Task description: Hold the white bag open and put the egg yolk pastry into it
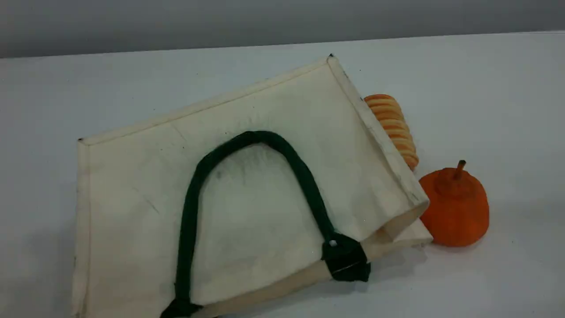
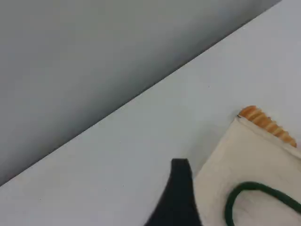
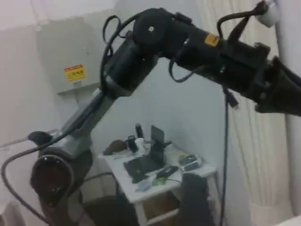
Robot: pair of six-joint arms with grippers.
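The white bag lies flat on the table, its dark green rope handle arched across the upper face. Its mouth faces the near edge and gapes slightly at the right corner. The egg yolk pastry lies against the bag's right edge. Neither gripper appears in the scene view. In the left wrist view one dark fingertip hangs above bare table, just left of the bag's far corner, with nothing on it. The right wrist view looks out into the room, with a dark fingertip at its bottom edge, and its jaws' state does not show.
The ridged orange-striped egg yolk pastry lies against the bag's right edge. An orange pumpkin-shaped toy with a stem stands by the bag's right corner. The left arm fills the right wrist view, and a cluttered small table stands behind it.
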